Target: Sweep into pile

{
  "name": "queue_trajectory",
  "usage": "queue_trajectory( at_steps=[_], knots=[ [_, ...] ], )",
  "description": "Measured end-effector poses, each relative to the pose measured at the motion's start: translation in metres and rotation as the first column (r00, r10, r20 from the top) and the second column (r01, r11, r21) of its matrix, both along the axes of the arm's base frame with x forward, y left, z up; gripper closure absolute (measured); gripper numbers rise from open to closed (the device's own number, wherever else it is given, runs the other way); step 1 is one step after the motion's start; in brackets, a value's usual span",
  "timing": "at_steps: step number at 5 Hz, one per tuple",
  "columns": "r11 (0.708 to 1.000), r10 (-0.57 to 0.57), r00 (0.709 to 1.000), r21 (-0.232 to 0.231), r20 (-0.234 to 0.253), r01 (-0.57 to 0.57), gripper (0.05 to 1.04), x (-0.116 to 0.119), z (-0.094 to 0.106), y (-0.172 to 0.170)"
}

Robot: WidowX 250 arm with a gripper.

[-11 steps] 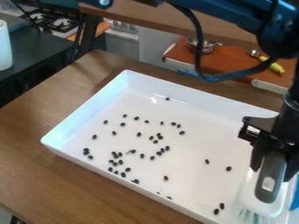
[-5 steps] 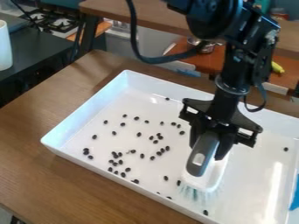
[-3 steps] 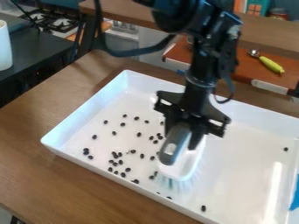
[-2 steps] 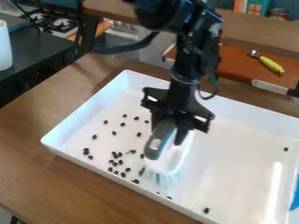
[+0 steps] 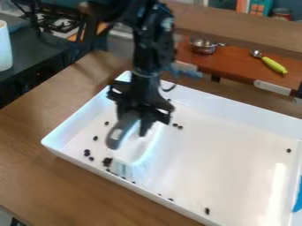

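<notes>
1. The brown table (image 5: 35, 132) filled the foreground; behind it were a stove (image 5: 56, 22) at upper left and, on a reddish board, a pot (image 5: 203, 45) and a spoon with a yellow-green handle (image 5: 274, 65).
2. A white tray (image 5: 259, 109) sat on the table, its raised walls enclosing the work.
3. The brush (image 5: 134, 150) was in the tray's left part. Its long axis slanted steeply, from upper right down to lower left, grey handle on the left, white head on the right, bristles pointing down towards the near wall.
4. The gripper (image 5: 133, 123) was clenched on the brush's handle, above the tray.
5. A dark clump of beans (image 5: 107, 162) lay just beside the bristles, on their left. More were scattered farther left, a few along the near wall, and two close together right of the gripper.
6. One bean (image 5: 289, 150) lay well apart, near the right wall.
7. The near wall stood close past the bristles, and the arm crossed over the far wall, hiding part of it.
</notes>
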State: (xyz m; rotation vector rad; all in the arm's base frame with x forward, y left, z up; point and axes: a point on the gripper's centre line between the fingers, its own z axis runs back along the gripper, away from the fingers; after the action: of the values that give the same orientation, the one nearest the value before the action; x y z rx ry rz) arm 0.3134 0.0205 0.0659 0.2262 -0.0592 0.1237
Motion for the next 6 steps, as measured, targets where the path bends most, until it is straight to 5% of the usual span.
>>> queue_trajectory(
  at_steps=[2, 3, 4, 5, 6],
  knots=[
    [1.000, -0.006, 1.000, 0.014, 0.009, 0.006, 0.587, -0.009, 0.003, 0.045],
    [1.000, 0.007, 1.000, -0.026, 0.015, -0.006, 0.587, -0.008, 0.003, 0.039],
    [0.996, 0.023, 0.999, -0.087, 0.022, -0.021, 0.587, 0.001, 0.015, 0.010],
    [0.994, 0.012, 0.997, -0.111, 0.082, -0.003, 0.587, 0.009, 0.032, -0.031],
    [0.996, 0.019, 0.991, -0.087, 0.131, -0.008, 0.587, 0.012, 0.046, -0.072]
  ],
)
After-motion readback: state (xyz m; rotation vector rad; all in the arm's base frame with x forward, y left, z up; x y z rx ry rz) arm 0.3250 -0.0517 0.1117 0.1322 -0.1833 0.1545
